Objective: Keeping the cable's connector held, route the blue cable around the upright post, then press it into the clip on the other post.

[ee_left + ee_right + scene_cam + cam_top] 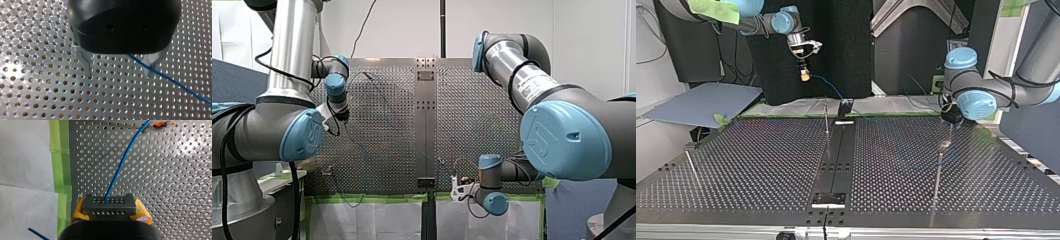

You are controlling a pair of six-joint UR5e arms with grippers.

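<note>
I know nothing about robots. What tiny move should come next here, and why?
Probably shutting my left gripper on the cable: its fingers stand apart above the table, with the cable passing close by one of them, ungripped. My right gripper is shut on the connector, so that end is secure; the loose run likely needs a hold before routing.

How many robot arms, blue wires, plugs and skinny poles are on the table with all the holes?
Robot arms: 2 (my left, my right)
Blue cable: 1
Connector: 1
Thin posts showing in the top view: 3
Total: 7
</note>
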